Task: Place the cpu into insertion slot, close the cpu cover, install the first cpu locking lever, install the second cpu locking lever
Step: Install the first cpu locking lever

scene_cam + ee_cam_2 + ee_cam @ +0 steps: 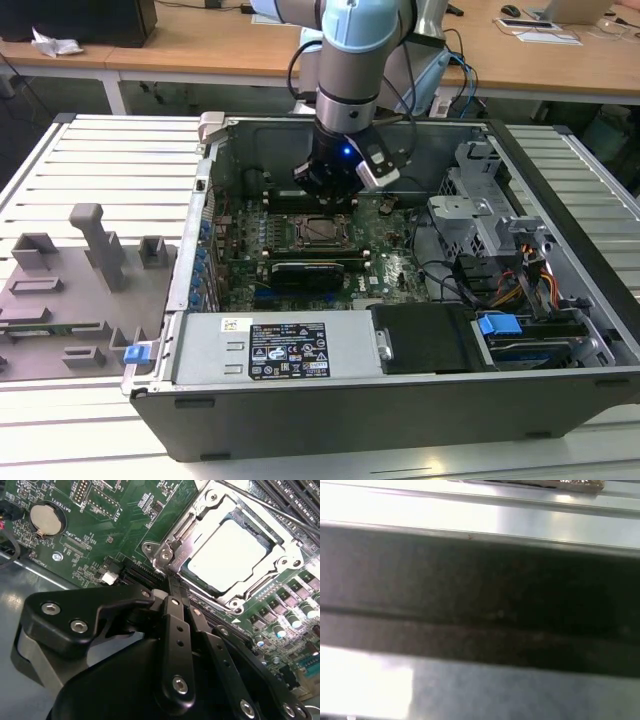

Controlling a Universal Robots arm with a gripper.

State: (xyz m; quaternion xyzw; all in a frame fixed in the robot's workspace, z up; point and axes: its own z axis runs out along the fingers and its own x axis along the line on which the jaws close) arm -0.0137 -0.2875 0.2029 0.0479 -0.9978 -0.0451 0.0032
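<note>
Your gripper (172, 587), fingers pressed together and apparently empty, hovers at the slot's (200, 510) edge, where the cpu (227, 555) already sits under the lowered cover (187, 547), ready for locking.

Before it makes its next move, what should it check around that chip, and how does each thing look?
1. cpu lying flat in the insertion slot: ok.
2. cpu cover down around the chip: ok.
3. Locking levers latched: cannot tell.
4. pincer close to the socket's corner: ok.
5. Cables lying away from the socket: ok.
</note>
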